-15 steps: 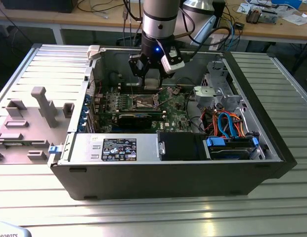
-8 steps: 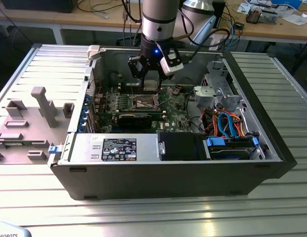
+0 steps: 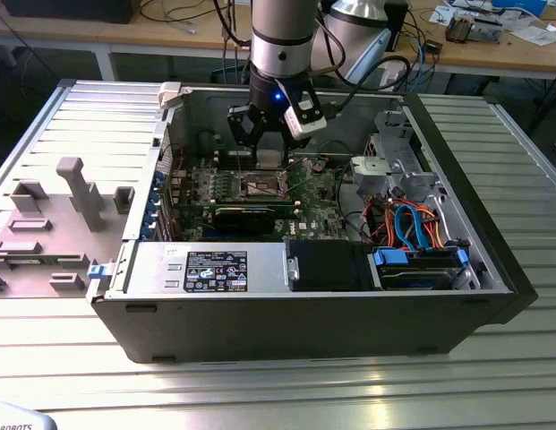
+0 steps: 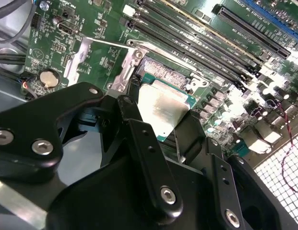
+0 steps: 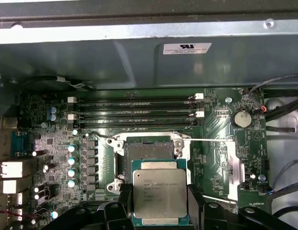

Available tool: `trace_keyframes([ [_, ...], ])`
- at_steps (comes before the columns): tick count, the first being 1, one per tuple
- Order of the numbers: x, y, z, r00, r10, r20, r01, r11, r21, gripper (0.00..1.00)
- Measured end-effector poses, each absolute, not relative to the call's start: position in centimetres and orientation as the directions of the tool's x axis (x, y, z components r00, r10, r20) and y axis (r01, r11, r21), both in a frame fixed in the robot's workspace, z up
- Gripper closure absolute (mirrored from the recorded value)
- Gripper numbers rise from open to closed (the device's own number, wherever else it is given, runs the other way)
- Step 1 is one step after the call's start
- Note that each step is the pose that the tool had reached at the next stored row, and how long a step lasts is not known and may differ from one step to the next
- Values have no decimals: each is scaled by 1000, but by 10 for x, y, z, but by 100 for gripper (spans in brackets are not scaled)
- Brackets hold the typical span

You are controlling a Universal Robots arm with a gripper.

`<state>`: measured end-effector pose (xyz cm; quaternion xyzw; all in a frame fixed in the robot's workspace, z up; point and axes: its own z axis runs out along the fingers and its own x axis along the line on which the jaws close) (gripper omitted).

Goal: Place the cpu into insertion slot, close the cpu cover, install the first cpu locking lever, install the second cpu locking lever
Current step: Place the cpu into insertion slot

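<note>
Cpu: silver-topped chip [image 5: 160, 194], off the board and carried in the air, just short of the socket (its near edge overlaps the socket rim in the first wrist view).
Gripper: black fingers of the gripper [image 5: 160, 207] are clamped on two opposite edges of the cpu, and the grip looks square.
Insertion slot: dark-rimmed socket [image 5: 149, 151] with its contact field bare, nothing seated in it.
Cpu cover: not over the slot; the silver plate [image 4: 77, 58] off to one side of the socket is my best guess for it, swung open.
Step in hand: the very first one, placing the cpu. Cover and both levers look undone.
What this step calls for: by my reading, the chip has to be centred over the socket, edges parallel to the rim, and kept level on the way down. A tilted corner on those contacts is the risk.
Board: green motherboard [image 5: 213, 163], long black memory slots [image 5: 137, 110] beyond the socket, and a coin cell [image 5: 241, 118] to one side.
Case: grey computer case [image 3: 286, 313] lying open, with orange and blue cables [image 3: 412, 224] bundled at the exterior view's right.
Surface: ribbed metal table [image 3: 286, 385], with grey fixture blocks [image 3: 76, 188] on the exterior view's left.
Room: wooden benches [image 3: 492, 54] behind, cluttered with gear.
</note>
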<state>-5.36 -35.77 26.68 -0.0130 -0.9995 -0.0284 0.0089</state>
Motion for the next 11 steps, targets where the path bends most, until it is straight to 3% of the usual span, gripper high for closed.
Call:
trace_keyframes([
  [11, -54, -358, 265, -999, 28, 19, 29, 998, 57, 46],
])
